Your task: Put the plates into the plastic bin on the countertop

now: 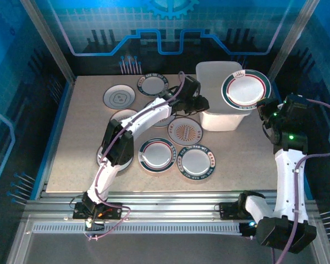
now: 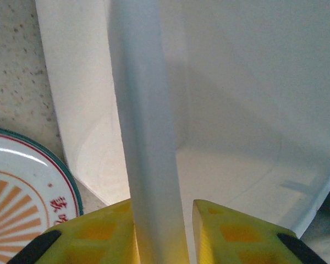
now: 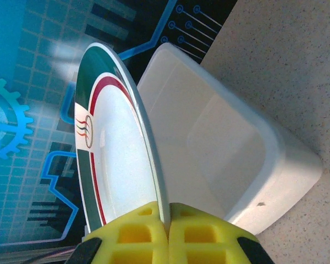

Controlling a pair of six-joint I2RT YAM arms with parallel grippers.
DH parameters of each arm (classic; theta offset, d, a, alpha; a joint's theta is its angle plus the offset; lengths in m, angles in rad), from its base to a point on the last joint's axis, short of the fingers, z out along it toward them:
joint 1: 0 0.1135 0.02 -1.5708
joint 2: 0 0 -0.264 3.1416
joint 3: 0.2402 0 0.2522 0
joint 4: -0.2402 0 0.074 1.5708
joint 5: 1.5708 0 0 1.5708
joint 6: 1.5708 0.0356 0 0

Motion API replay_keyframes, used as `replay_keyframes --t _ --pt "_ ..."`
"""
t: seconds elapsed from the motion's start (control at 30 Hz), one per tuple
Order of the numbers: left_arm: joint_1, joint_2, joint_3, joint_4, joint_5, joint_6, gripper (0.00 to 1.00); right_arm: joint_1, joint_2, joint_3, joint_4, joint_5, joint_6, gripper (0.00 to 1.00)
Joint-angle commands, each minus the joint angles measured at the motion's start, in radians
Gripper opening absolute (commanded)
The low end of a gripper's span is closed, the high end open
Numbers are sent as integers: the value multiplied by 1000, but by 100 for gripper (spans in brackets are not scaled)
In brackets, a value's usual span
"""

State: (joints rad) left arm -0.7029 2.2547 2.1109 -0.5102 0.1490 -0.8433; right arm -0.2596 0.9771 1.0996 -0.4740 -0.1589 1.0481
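The white plastic bin (image 1: 220, 118) stands at the back right of the beige countertop (image 1: 71, 165). My left gripper (image 1: 202, 104) straddles its left wall, shut on that wall (image 2: 146, 137), with its yellow fingers (image 2: 99, 231) on either side. My right gripper (image 1: 262, 107) is shut on the edge of a green- and red-rimmed plate (image 1: 245, 88), held tilted over the bin's right end. In the right wrist view this plate (image 3: 115, 148) stands on edge above the bin (image 3: 209, 143). Several plates lie on the counter left of the bin, including a sunburst one (image 1: 186, 131).
Plates lie at the back (image 1: 154, 84), back left (image 1: 119, 98) and front middle (image 1: 158, 154), (image 1: 196, 161); others are partly hidden under my left arm. The sunburst plate (image 2: 22, 187) lies close to the bin's left wall. Blue edges and metal rails frame the counter.
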Motion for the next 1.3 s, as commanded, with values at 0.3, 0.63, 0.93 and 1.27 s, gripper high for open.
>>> replay_keyframes --t 0.3,0.63,0.93,1.27 --pt "-122 -118 -126 86 -110 -160 29 127 60 110 -98 205 139 0" --pt "-127 -202 -150 49 -207 -62 66 216 218 223 -197 338 215 0" --pt "-21 -320 -194 24 -218 118 74 321 410 376 -278 482 236 0" --pt "138 -460 -366 18 -191 213 76 399 626 527 -387 605 353 0"
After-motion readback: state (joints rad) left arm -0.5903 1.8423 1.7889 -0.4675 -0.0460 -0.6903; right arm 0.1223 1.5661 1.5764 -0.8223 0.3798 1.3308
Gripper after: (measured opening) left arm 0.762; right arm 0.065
